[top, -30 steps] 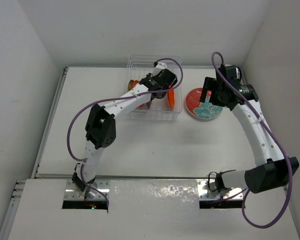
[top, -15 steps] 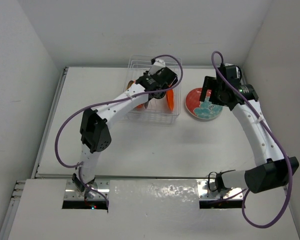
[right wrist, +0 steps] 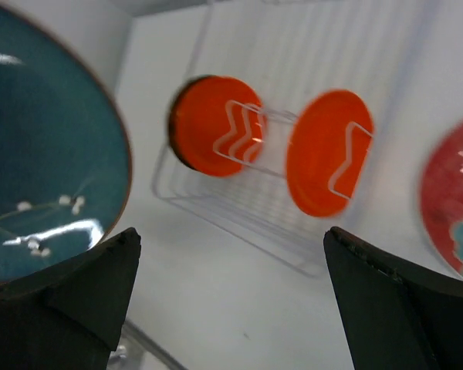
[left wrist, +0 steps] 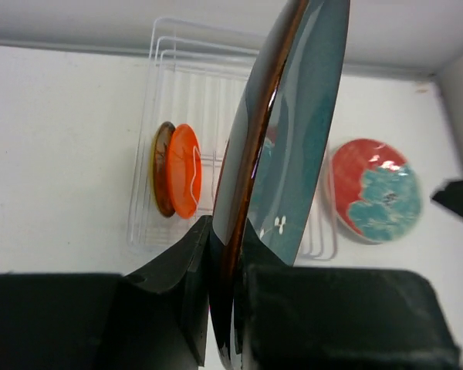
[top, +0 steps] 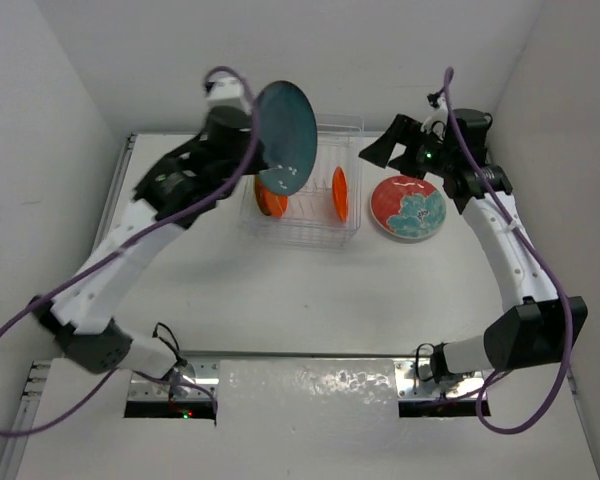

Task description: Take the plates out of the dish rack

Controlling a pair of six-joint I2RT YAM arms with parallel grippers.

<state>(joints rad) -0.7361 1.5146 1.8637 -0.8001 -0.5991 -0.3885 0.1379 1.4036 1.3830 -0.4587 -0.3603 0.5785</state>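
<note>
Left gripper pinches round dark-teal glazed plate above clear wire dish rack (right gripper agape, empty); next: pass to right gripper.

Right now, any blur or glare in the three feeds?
Top external: sharp except for the motion-blurred left arm, evenly lit. Left wrist: bright glare streak on the dark teal plate, along its rim. Right wrist: the orange plates in the dish rack look soft, slightly blurred.
</note>
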